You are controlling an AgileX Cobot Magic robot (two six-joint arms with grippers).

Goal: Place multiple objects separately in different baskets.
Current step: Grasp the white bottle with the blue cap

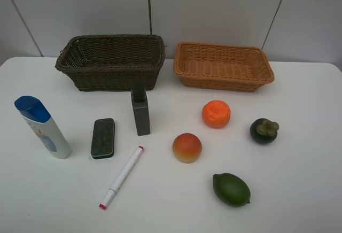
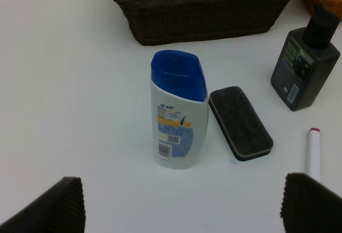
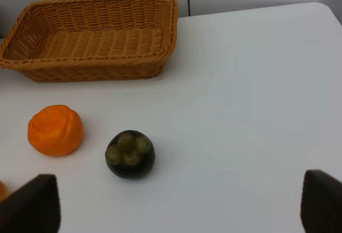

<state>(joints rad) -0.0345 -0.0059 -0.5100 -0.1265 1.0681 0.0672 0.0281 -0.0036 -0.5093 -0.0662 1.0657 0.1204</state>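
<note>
On the white table lie a white bottle with a blue cap (image 1: 41,126), a dark eraser block (image 1: 102,138), a dark pump bottle (image 1: 140,111) standing upright, and a white pink-tipped marker (image 1: 122,177). To the right lie an orange (image 1: 216,114), a peach (image 1: 187,147), a mangosteen (image 1: 264,130) and a green lime (image 1: 231,189). The dark brown basket (image 1: 80,67) and the orange-tan basket (image 1: 224,78) stand empty at the back. My left gripper (image 2: 179,206) is open above the table, short of the bottle (image 2: 177,110). My right gripper (image 3: 176,203) is open near the mangosteen (image 3: 130,154).
A grey tiled wall rises behind the baskets. The table edge runs just behind them. Neither arm shows in the exterior high view.
</note>
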